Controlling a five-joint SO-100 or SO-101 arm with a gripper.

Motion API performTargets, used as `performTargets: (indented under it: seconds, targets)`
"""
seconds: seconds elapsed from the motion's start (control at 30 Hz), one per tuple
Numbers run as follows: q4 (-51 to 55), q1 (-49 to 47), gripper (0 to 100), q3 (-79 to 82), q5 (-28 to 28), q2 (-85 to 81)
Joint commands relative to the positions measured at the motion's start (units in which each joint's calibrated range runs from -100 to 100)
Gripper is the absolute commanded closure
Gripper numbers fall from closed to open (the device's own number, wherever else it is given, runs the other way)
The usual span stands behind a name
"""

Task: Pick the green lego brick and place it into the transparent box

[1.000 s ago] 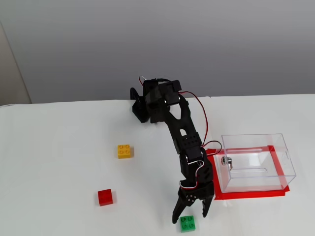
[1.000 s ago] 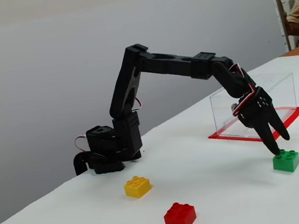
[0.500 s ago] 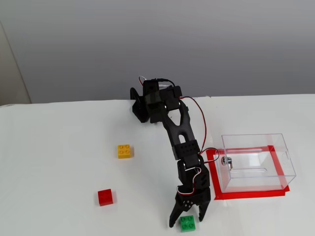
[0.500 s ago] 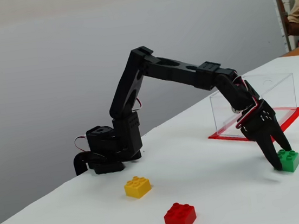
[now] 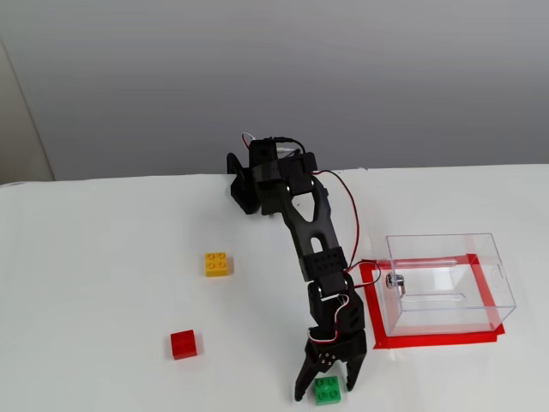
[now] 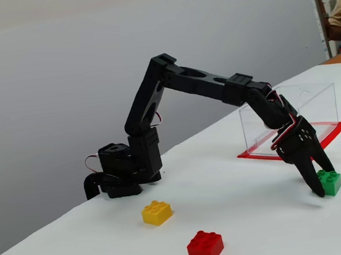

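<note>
Lowered gripper [image 5: 325, 388] now straddles green brick [image 5: 326, 390], jaws open; red brick [image 5: 183, 344] apart.

Black arm [image 5: 313, 232] showing red-and-white wires; green brick [image 5: 326, 390], red brick [image 5: 183, 344], yellow brick [image 5: 216, 263] lying on white tabletop [image 5: 103, 275]; clear box [image 5: 446, 283] sitting on red tape [image 5: 437, 339].

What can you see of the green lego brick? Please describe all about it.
The green lego brick is small, bright green, glossy plastic, with round studs on top. It sits flat and upright on the white table, near the front edge in a fixed view, left of the transparent box. The end effector straddles it, one finger on each side; whether they touch it is unclear.
</note>
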Motion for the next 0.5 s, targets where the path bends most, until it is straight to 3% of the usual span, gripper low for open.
performTargets:
  seconds: [0.0, 0.27, 0.47]
  targets:
    - [-0.73, 0.63, 61, -2.07, 0.2, -0.64]
    - [-0.73, 0.48, 62, -2.43, 0.14, 0.21]
    - [-0.82, 0.63, 83, -2.43, 0.14, 0.21]
